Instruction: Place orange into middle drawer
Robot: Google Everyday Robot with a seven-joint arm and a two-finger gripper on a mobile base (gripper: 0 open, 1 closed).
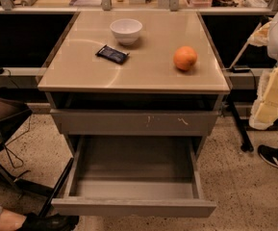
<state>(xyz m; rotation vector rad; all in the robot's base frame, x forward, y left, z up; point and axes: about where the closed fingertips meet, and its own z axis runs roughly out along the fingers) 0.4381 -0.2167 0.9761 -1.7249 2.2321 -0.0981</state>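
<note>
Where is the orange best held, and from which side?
Come from above and close across the widest middle of the orange. It is round, so no side is better, and it sits alone on the cabinet top, apart from the white bowl and dark packet. The gripper is not in view.

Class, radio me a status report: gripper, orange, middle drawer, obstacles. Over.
Gripper out of view. Orange on countertop, right side. Middle drawer pulled open below. White bowl and dark packet sit left of orange, not blocking.

Orange [185, 57] sits on countertop [143, 69]; claw [264, 113] at right edge.
</note>
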